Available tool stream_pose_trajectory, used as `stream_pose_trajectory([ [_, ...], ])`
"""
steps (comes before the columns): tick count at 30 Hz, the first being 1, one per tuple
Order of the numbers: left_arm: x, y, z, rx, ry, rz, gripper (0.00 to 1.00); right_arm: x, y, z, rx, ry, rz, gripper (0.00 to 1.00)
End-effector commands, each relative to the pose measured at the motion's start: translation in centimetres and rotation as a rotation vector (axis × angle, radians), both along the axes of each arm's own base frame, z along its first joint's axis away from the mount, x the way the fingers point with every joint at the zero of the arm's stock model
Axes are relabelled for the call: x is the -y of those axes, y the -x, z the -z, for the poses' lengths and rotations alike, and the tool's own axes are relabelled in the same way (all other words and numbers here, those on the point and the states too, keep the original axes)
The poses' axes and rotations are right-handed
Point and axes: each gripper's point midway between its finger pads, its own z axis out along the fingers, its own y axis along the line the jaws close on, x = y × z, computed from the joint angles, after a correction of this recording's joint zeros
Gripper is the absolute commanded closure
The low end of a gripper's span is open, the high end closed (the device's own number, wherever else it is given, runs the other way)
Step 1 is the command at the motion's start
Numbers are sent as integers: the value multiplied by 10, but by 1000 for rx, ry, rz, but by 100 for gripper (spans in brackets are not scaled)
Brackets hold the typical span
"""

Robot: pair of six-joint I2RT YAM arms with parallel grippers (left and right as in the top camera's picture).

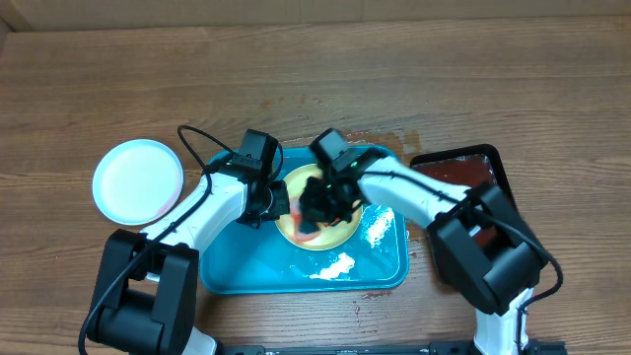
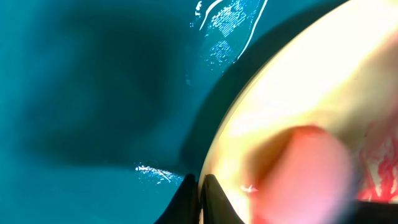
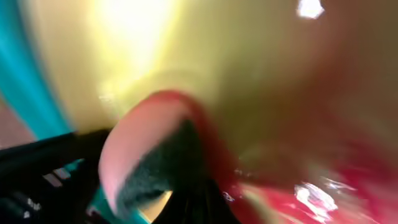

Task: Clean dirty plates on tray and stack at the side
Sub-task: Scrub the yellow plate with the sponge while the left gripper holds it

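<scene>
**A:** What is the overhead view showing?

**B:** A wood-grain table [image 1: 493, 79] is carrying the tray [image 1: 246, 258]. It is a glossy turquoise plastic rectangle with rounded corners and a raised rim, its long axis running left to right across the picture. A round yellow-green plate [image 1: 299, 182] is lying flat and face up in the tray's upper middle. White patches [image 1: 337, 264] of glare are shining on the tray floor toward its right and lower parts.

**A:** And the arms?

**B:** Both are reaching in over that plate. The left gripper [image 1: 280, 204] is sitting at the plate's left edge. The right gripper [image 1: 317, 212] is hanging over the plate's middle, with an orange-pink sponge [image 1: 302, 229] showing just below it. A white plate [image 1: 138, 180], round and smooth, is resting on the table left of the tray, apart from it. A dark tray [image 1: 471, 166] holding reddish liquid is lying just beside the turquoise one on the right.

**A:** Left wrist view?

**B:** The two fingertips are pinching the plate's thin rim, so that gripper is closed on the yellow-green plate. Wet teal plastic is filling the left side. The sponge is showing as a pink blur on the plate, with red smears at the far right.

**A:** Right wrist?

**B:** It is blurry. The gripper is clamping the sponge, soft pink with a coarse dark face, close over the plate's glossy yellow surface. I cannot tell whether the sponge is touching the plate. Red sauce is spreading across the lower right.
</scene>
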Motion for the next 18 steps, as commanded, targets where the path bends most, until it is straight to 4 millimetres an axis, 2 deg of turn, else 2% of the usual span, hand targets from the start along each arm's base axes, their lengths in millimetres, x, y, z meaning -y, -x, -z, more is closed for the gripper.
stream_pose_trajectory([
  [1,-5,-3,6,-4,-31,6,95,69,-33,24,8,220,148,96],
  [7,-5,-3,6,-4,-33,15,96,119,-54,21,21,355,220,96],
  [11,-6,-1,6,-10,-36,24,96,124,-54,21,29,372,206,96],
  [13,-6,0,7,-14,-37,25,96,107,-54,19,46,292,137,96],
  [18,-6,0,7,-14,-37,25,96,29,-47,-2,88,-32,-29,96],
])
